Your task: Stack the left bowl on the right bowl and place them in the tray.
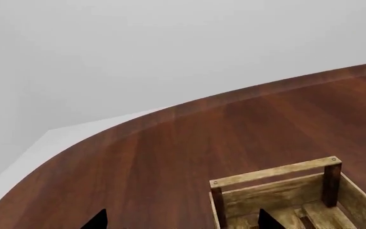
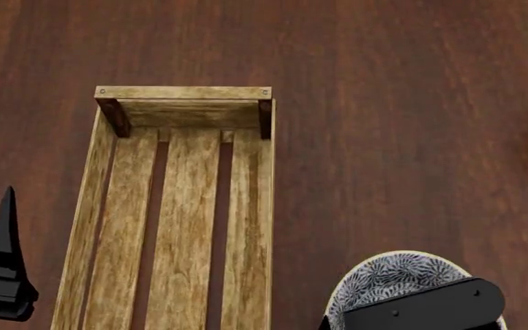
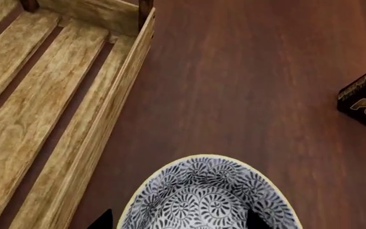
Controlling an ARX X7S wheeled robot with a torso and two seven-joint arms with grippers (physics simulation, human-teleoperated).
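- Left wrist view: the tray (image 1: 285,193) is sitting on the dark wood table (image 1: 170,157), w/ only one end showing — end board, two brown corner posts, a bit of slatted floor. The left gripper (image 1: 179,220) is showing just two black fingertips (image 1: 97,220), set wide apart; one tip is over bare table beside the tray, the other is over the tray's end. Nothing is sitting btwn them. The table's edge is curving away beyond the tray, grey backdrop past it.
- Head view: the tray (image 2: 183,93) is lying lengthwise on the table (image 2: 401,137), nothing inside. The left gripper (image 2: 3,275) is hovering just outside the tray's left wall. The bowl (image 2: 388,278), blue-white patterned, is sitting to the right of the tray, apart from it; the right arm's black part is covering its near side, so the right jaws can't be judged here. A dark item is peeking in at the far right edge.
- Right wrist view: the bowl (image 3: 208,195) is lying beside the tray (image 3: 116,102), a strip of table btwn them. The right gripper (image 3: 179,220) is showing two dark tips, one just outside the bowl's left rim, the other over the bowl's inside; whether they're gripping it — can't tell. The pudding box (image 3: 364,100) is sitting well apart from the tray, past the bowl.
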